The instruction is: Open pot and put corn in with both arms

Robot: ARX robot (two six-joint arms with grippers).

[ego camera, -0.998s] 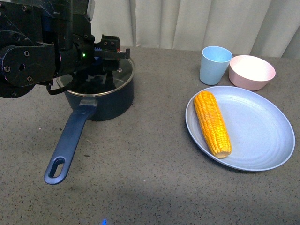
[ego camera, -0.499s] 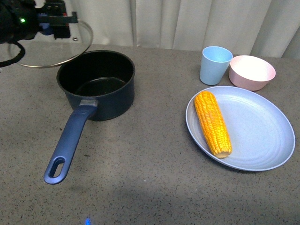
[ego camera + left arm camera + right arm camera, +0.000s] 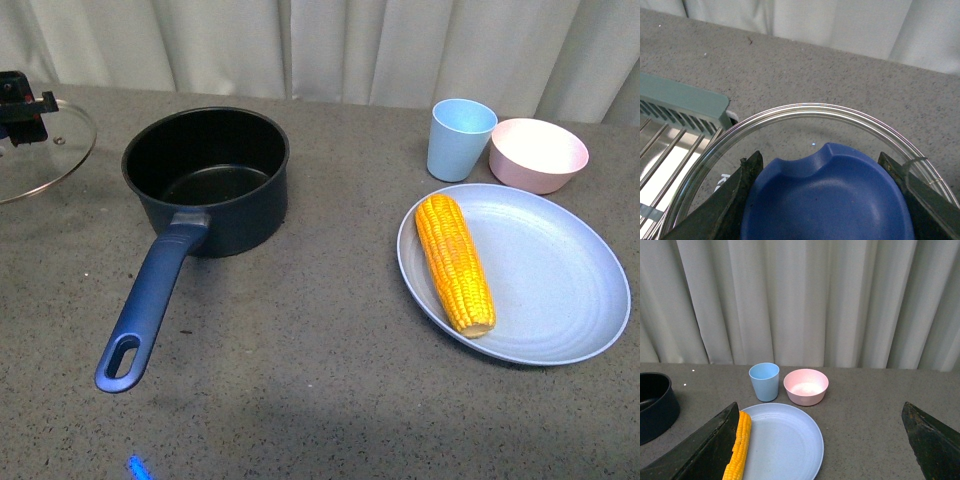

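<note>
The navy pot (image 3: 205, 180) stands open on the table, its black inside empty, its long blue handle (image 3: 148, 306) pointing toward me. My left gripper (image 3: 18, 110) at the far left edge is shut on the blue knob (image 3: 827, 200) of the glass lid (image 3: 40, 150), holding it left of the pot. The corn (image 3: 455, 262) lies on the left side of a pale blue plate (image 3: 560, 280); it also shows in the right wrist view (image 3: 737, 452). My right gripper (image 3: 822, 450) is open and empty, high above the table, out of the front view.
A light blue cup (image 3: 458, 138) and a pink bowl (image 3: 537, 153) stand behind the plate. A green-framed metal rack (image 3: 675, 130) lies under the lid at the left. Curtains hang behind the table.
My left gripper has lifted the glass lid off the pot and carried it left and down, to the left edge of view. The pot now stands open.
</note>
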